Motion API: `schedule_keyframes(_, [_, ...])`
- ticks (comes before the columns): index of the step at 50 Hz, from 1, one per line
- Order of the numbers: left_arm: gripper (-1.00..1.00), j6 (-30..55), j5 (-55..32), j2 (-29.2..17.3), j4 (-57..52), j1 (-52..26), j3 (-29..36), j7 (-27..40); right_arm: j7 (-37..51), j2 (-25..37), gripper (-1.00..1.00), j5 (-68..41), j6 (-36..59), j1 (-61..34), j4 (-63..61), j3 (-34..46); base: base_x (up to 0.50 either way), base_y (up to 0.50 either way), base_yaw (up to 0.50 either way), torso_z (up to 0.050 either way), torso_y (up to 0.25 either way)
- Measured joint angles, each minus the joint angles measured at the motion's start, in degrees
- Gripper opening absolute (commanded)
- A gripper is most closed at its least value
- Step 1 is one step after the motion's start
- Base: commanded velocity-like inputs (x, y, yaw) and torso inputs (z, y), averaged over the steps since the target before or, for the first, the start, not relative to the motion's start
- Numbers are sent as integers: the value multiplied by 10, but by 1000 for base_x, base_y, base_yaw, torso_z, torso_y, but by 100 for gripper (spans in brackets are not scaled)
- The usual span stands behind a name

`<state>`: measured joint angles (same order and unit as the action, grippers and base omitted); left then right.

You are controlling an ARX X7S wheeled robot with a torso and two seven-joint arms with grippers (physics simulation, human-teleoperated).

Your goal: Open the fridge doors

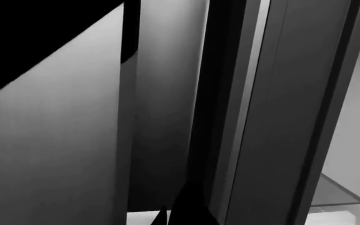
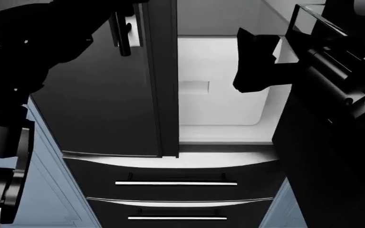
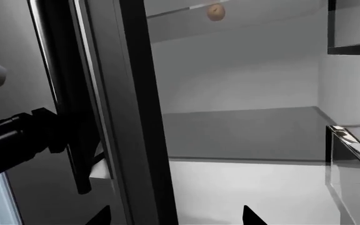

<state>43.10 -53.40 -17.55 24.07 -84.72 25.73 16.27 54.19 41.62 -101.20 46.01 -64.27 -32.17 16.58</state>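
Observation:
The left fridge door stands shut or nearly shut, and its edge faces my right wrist camera. Its vertical bar handle is held by my left gripper, which reaches in from the side; the fingertips show close together. The right fridge door is swung wide open, with clear bins on its inner side. My right gripper hangs open before the white interior, holding nothing.
Two wide black drawers with horizontal silver handles sit below the doors. Pale blue cabinets flank the fridge. A small egg-like object rests on a glass shelf inside. My left arm fills the upper left.

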Motion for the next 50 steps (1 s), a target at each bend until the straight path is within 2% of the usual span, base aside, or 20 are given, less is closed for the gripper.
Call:
schedule_keyframes(8, [-100,-5,-2,-4,-12,8,-1,2,0,1,100,0,-2,0,0,0,0,0,0,0,0])
schedule_keyframes(34, [-100,-31,-10,-76,-230,101,-21,72,1,4,100,2,-8,1,2,1,0,0,-1,0,3])
schedule_keyframes(50, [-100,-41,-7,-110,-324,135,-47,101,2,6,100,-1,-11,2,-2,1,-1,0,-3,1,5])
